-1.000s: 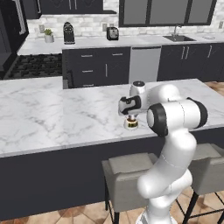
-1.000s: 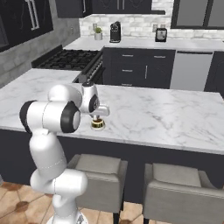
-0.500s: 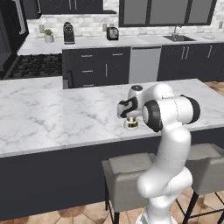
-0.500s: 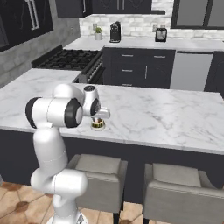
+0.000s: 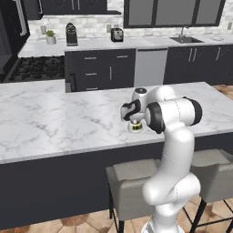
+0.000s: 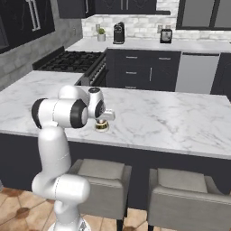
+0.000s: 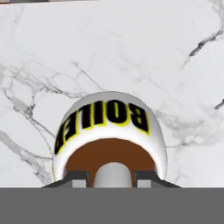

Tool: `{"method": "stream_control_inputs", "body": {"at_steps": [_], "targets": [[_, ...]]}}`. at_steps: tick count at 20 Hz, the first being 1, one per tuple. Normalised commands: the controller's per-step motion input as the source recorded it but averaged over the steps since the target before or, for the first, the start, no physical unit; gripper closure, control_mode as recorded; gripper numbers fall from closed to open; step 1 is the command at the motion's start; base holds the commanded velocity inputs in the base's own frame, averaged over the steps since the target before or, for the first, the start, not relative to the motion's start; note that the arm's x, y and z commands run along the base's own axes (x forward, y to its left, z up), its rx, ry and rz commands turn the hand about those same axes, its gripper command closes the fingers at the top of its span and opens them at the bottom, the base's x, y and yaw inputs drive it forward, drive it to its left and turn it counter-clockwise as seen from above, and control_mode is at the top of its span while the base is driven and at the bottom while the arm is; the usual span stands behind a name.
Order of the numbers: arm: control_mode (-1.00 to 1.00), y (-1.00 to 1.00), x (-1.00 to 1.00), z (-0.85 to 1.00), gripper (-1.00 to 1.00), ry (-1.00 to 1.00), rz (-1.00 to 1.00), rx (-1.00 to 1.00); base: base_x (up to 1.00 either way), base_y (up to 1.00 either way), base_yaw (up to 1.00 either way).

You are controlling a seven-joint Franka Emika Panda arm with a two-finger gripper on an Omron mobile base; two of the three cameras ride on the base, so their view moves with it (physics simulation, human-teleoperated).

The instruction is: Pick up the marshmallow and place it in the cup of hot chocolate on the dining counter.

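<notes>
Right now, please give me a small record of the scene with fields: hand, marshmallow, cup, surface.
hand: low over the cup, fingers either side of the marshmallow
marshmallow: between the fingertips, over the brown liquid
cup of hot chocolate: upright, pale, black and yellow lettering
surface: dining counter, white marble, near edge by the stools

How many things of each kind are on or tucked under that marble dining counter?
Squat pale cup of hot chocolate with black-and-yellow lettering: 1
Tiny white cylindrical marshmallow, between the tool's tips over the cup: 1
Grey upholstered stools: 2
Total: 4
</notes>
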Motion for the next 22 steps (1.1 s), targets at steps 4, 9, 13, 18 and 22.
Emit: {"method": "stream_control_inputs", "body": {"at_steps": [4,9,13,18,22], "targets": [[-1.0,0.0,0.03,0.0,-1.0,0.0,0.0,0.0,0.0,0.0,0.0],[-1.0,0.0,0.0,0.0,-1.0,0.0,0.0,0.0,0.0,0.0,0.0],[-1.0,0.0,0.05,-0.01,1.0,0.0,0.0,0.0,0.0,0.0,0.0],[-1.0,0.0,0.0,0.0,1.0,0.0,0.0,0.0,0.0,0.0,0.0],[-1.0,0.0,0.0,0.0,1.0,0.0,-0.01,0.0,0.0,0.0,0.0]]}}
